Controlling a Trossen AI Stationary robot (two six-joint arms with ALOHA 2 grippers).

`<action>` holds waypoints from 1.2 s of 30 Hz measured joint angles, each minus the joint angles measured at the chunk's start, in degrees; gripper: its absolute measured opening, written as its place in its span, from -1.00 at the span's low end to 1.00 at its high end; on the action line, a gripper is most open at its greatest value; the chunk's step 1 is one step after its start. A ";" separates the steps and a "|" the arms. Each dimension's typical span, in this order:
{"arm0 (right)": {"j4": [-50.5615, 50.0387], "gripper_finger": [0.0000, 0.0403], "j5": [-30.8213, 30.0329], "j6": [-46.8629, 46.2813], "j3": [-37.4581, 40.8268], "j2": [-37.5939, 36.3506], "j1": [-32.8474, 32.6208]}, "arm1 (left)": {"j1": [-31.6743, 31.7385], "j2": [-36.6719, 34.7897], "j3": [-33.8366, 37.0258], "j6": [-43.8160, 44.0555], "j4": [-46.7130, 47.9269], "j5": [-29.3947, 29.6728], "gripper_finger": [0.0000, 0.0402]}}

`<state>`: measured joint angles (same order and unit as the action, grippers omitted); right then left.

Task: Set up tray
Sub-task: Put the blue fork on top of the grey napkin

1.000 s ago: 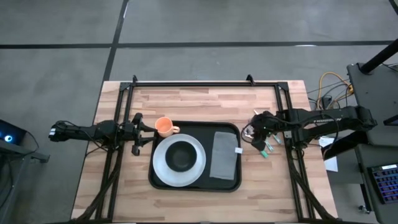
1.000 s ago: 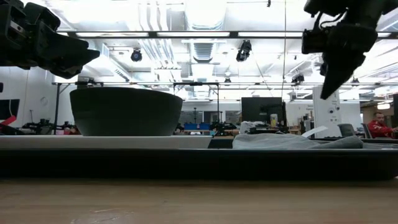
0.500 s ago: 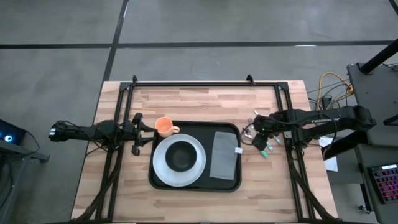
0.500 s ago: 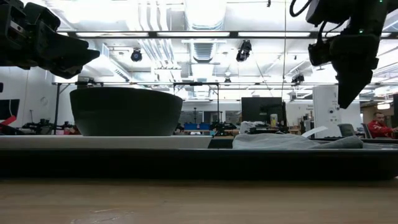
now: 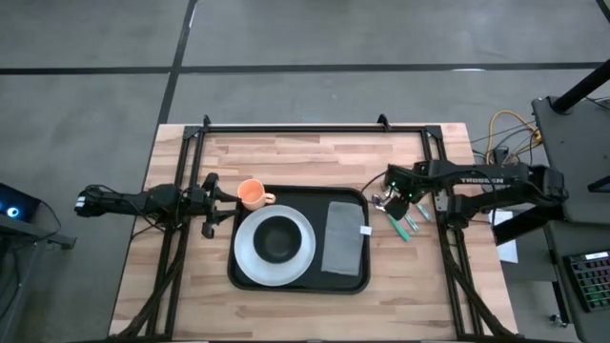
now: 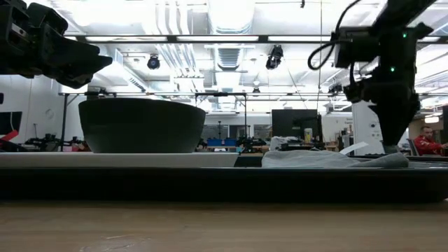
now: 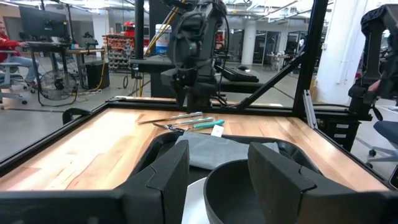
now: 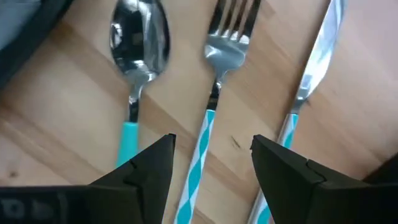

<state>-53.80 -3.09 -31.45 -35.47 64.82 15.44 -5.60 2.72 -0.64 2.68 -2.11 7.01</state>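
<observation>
Your right gripper (image 8: 211, 165) dropped over fork (image 8: 214, 87), fingers spread, empty. Tray (image 5: 250, 279) holds plate (image 5: 246, 257), bowl (image 5: 276, 238), napkin (image 5: 341, 238). Left gripper (image 7: 217, 171) spread, empty.

We're looking into a big open robotics lab or workshop: exposed ceiling ducts (image 6: 227, 28) and strip lights overhead, a monitor (image 6: 288, 123) on a bench, a floor fan (image 7: 55, 83), loaded shelving (image 7: 118, 45), a seated person (image 6: 425, 140) at a desk, and a butcher-block table (image 5: 286, 157) inside a black metal frame (image 5: 315, 128) on grey concrete.
</observation>
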 joint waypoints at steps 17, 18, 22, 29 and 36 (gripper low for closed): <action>6.84 0.01 3.31 -1.87 6.78 0.68 1.29 | 0.00 -0.02 0.00 0.01 -0.01 0.01 -0.27; 6.82 0.01 3.23 -1.87 6.78 0.96 1.29 | 0.00 -0.02 0.00 0.00 0.00 0.01 -0.27; 7.02 0.01 3.10 -1.95 6.78 3.19 1.30 | -0.01 -0.02 0.00 -0.01 0.00 0.00 -0.27; 9.20 0.01 3.32 -1.61 6.54 9.41 1.27 | 0.01 0.00 0.00 -0.01 0.00 0.01 -0.27; 9.80 -0.05 3.16 -1.14 6.37 11.18 0.98 | 0.00 -0.02 0.00 0.02 0.00 0.00 -0.27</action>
<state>-44.00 0.07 -32.60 -29.09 76.00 16.42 -5.59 2.70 -0.64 2.70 -2.11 7.01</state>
